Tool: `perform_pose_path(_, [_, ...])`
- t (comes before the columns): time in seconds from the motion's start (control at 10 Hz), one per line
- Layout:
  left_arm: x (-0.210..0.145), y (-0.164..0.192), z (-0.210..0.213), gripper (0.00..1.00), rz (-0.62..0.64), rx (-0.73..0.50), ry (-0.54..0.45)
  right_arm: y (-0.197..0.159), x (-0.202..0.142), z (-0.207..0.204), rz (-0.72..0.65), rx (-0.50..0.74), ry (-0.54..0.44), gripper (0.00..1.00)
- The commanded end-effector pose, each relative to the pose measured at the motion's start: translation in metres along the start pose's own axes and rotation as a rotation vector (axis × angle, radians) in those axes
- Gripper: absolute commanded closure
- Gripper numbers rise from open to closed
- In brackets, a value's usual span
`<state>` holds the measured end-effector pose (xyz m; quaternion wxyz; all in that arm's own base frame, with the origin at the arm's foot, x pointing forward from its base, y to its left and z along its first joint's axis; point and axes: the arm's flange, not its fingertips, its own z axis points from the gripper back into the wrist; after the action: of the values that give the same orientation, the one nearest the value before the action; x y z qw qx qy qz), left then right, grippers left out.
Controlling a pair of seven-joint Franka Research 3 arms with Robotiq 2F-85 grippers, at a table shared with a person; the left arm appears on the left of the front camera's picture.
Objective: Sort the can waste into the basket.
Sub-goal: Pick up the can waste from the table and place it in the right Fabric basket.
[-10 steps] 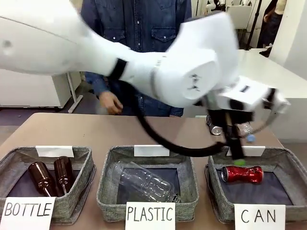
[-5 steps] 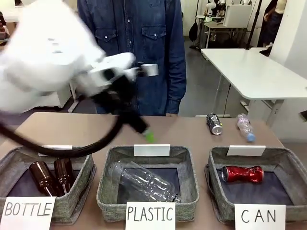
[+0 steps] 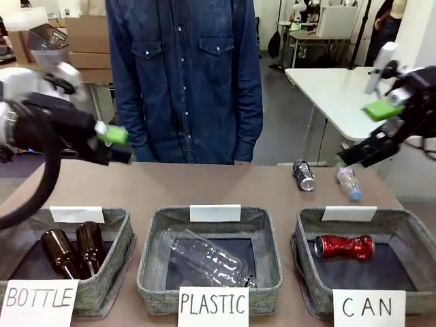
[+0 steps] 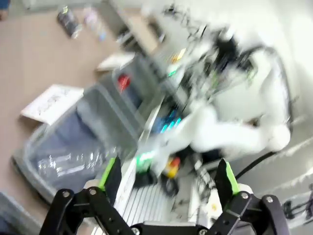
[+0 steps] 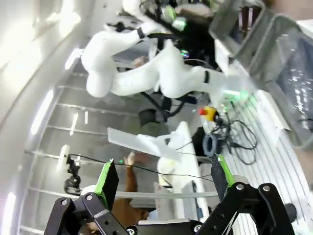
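Left tool (image 3: 117,144) and right tool (image 3: 368,133) both spread, empty; red can (image 3: 343,247) in the CAN basket (image 3: 411,236), dark can (image 3: 304,176) on the tabletop (image 3: 170,187).

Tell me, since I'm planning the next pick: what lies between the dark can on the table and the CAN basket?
In the front view, bare tabletop runs from the dark can to the CAN basket.

A robotics lab rather than a home. Ahead of the right gripper (image 5: 164,166), between its spread jaws, loose cables (image 5: 230,142) trail past a red stop button (image 5: 203,111) (yellow-based), with strip lights (image 5: 41,112) off to one side. Behind the left gripper (image 3: 117,144) and its jaws stand cardboard boxes (image 3: 82,41). Behind the right one's jaws is a bare white worktable (image 3: 340,88).
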<state>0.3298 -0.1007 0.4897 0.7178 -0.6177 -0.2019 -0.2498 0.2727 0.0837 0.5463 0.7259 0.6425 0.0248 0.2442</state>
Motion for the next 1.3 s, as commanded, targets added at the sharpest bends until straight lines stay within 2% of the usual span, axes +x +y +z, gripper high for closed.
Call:
perform_pose_path(0.0, [-0.076, 0.006, 0.042, 0.00, 0.035, -0.094, -0.379, -0.016, 0.021, -0.020, -0.098, -0.056, -0.077, 0.00])
perform_pose_path(0.1, [-0.094, 0.003, 0.063, 0.00, 0.019, -0.079, -0.413, -0.024, 0.028, -0.029, -0.156, -0.124, -0.156, 0.00])
perform_pose_path(0.2, [-0.109, 0.001, 0.069, 0.00, -0.044, -0.059, -0.325, -0.029, 0.034, -0.028, -0.187, -0.227, -0.301, 0.00])
perform_pose_path(0.3, [0.011, 0.016, 0.078, 0.00, 0.062, -0.070, -0.305, -0.027, 0.043, -0.019, -0.281, -0.313, -0.512, 0.00])
perform_pose_path(0.4, [0.011, 0.016, 0.078, 0.00, 0.062, -0.070, -0.305, -0.034, 0.030, -0.018, -0.120, -0.144, -0.153, 0.00])
perform_pose_path(1.2, [0.011, 0.016, 0.078, 0.00, 0.062, -0.070, -0.305, -0.034, 0.030, -0.018, -0.120, -0.144, -0.153, 0.00])
